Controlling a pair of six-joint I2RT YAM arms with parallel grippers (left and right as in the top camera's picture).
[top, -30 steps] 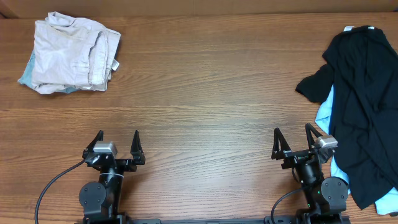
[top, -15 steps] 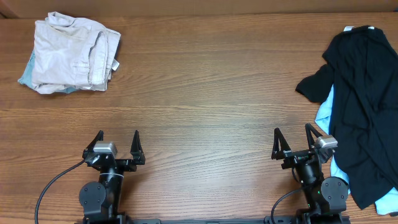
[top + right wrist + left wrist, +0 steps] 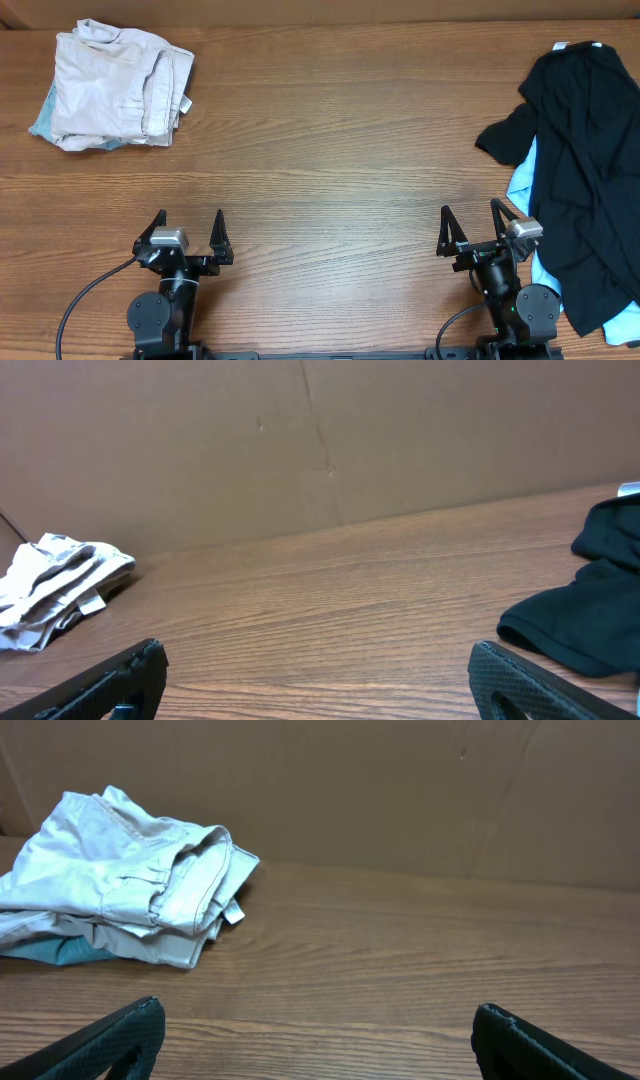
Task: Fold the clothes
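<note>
The pale beige khaki shorts (image 3: 115,83) lie folded in a bundle at the table's far left corner, with a teal garment edge (image 3: 42,122) under them. They also show in the left wrist view (image 3: 120,880) and far off in the right wrist view (image 3: 55,585). A black garment (image 3: 585,170) lies spread at the right edge over a light-blue garment (image 3: 523,182); its black edge shows in the right wrist view (image 3: 580,615). My left gripper (image 3: 188,222) is open and empty near the front edge. My right gripper (image 3: 470,217) is open and empty, just left of the black garment.
The wooden table (image 3: 330,150) runs between the two piles. A brown cardboard wall (image 3: 400,790) stands along the table's far edge. The arm bases sit at the front edge, with a black cable (image 3: 85,300) at the front left.
</note>
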